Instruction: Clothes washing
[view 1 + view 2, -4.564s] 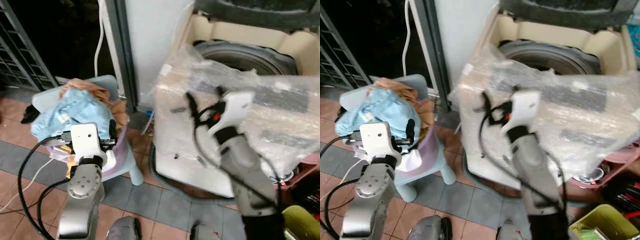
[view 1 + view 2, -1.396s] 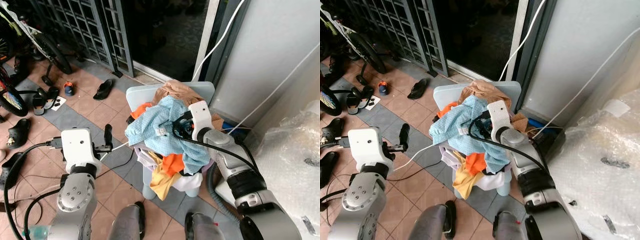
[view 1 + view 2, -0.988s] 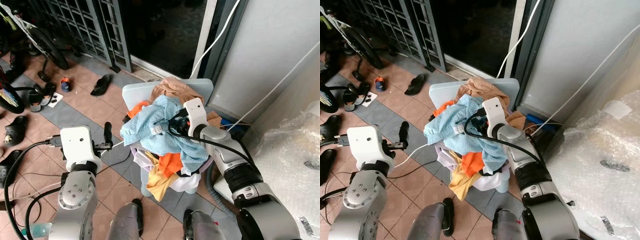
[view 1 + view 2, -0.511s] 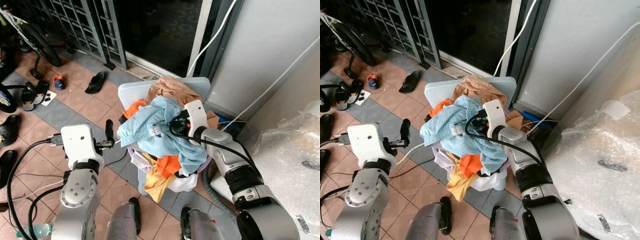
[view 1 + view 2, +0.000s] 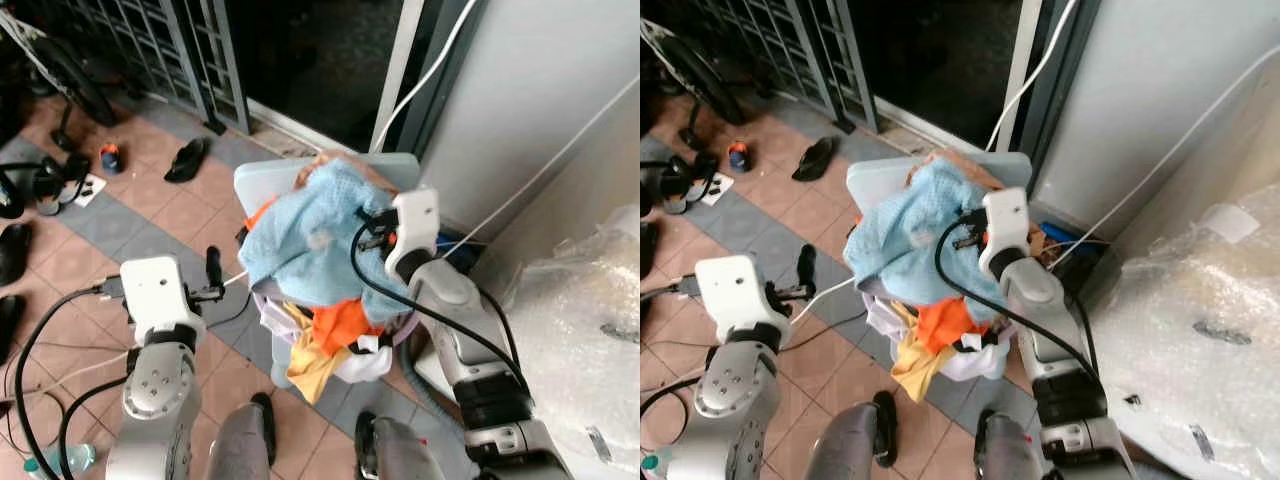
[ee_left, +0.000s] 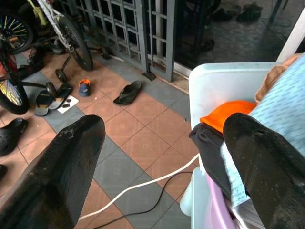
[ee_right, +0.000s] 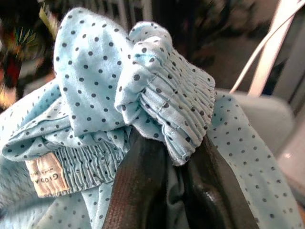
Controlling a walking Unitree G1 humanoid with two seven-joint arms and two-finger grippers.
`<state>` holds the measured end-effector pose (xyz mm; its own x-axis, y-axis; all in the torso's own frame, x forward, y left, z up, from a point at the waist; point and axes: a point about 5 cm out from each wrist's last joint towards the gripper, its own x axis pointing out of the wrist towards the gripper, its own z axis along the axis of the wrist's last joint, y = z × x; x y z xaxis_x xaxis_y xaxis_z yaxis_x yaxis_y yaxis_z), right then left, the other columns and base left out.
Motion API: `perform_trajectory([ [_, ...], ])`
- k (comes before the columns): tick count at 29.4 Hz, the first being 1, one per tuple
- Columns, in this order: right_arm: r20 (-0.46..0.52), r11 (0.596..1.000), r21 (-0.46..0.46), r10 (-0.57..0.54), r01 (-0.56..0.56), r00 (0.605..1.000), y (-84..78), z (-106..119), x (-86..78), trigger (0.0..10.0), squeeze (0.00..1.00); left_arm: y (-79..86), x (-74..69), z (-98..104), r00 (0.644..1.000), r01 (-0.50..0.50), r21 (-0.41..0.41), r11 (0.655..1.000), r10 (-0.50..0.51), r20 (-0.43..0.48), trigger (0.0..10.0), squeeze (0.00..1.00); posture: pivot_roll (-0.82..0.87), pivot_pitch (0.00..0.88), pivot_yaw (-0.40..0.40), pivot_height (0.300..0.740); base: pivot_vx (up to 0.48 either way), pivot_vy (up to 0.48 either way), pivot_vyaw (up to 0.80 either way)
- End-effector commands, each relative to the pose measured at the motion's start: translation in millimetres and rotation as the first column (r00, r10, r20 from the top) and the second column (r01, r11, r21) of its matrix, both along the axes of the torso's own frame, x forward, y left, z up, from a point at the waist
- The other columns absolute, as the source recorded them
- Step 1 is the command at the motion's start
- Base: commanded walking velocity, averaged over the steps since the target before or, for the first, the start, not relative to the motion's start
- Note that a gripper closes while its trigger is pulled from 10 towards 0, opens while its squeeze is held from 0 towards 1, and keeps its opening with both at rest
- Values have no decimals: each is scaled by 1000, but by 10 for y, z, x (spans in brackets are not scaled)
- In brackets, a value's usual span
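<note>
I couldn't see my right gripper [image 7: 164,191] fingertips: the blue dotted garment [image 7: 157,95] buried them, and the chair [image 5: 265,185] seat lay hidden under laundry

A pale chair [image 5: 872,183] on the tiled floor [image 5: 790,215] carries a heap of clothes. The right arm reaches to the light blue garment [image 5: 905,235] on top of the heap. An orange cloth [image 5: 940,325] hangs at the chair's front edge. The left gripper [image 5: 806,268] hangs near the chair's left side.

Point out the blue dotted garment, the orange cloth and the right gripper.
blue dotted garment [image 7: 157,95], right wrist view, its gathered elastic edge.
orange cloth [image 5: 342,326], left eye view, its middle.
right gripper [image 7: 167,191], right wrist view, between its fingertips.
</note>
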<state>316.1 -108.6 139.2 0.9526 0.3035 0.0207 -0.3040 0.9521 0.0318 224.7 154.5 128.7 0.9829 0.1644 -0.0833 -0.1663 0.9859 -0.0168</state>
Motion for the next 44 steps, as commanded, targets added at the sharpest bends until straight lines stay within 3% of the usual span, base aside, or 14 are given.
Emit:
perform_trajectory([
  [1,42,999,17,-37,36,998,-23,66,-41,0,0,18,4,-44,1000,-11,6,1000,11,-18,10000,0,43,130,46,740,0,0,0],
  [9,162,991,108,-101,84,982,-21,319,-155,0,0,-64,155,6,1000,-16,27,1000,16,7,10000,0,37,122,41,740,0,0,0],
  [10,181,991,110,-102,83,978,14,373,-181,3098,0,-80,205,46,999,-11,29,1000,10,31,10000,0,34,125,39,740,0,0,0],
  [11,190,991,107,-95,76,977,37,399,-193,4667,0,-85,229,72,999,-13,36,999,11,44,10000,0,30,124,39,740,0,0,0],
  [12,196,992,104,-91,72,976,49,418,-200,4667,0,-91,247,89,999,-14,41,999,12,53,10000,0,29,123,36,740,0,0,0],
  [13,205,993,94,-87,69,975,59,433,-207,10000,0,-92,259,102,998,-17,45,999,14,57,10000,0,29,123,36,740,0,0,0],
  [18,185,994,76,-85,73,979,55,408,-190,10000,0,-77,302,129,998,-32,57,998,29,60,10000,0,32,139,38,740,0,0,0],
  [23,169,996,70,-73,62,983,65,376,-205,10000,0,-63,216,23,999,-51,36,998,50,19,10000,0,25,146,41,740,0,0,-725],
  [34,151,997,54,-69,62,986,65,347,-181,10000,0,-147,252,65,999,1,4,1000,-1,52,10000,0,21,145,38,740,0,0,-52],
  [44,161,998,37,-59,54,985,69,357,-168,10000,0,-171,239,60,998,7,-10,1000,-7,56,10000,0,20,142,30,740,0,-400,-405],
])
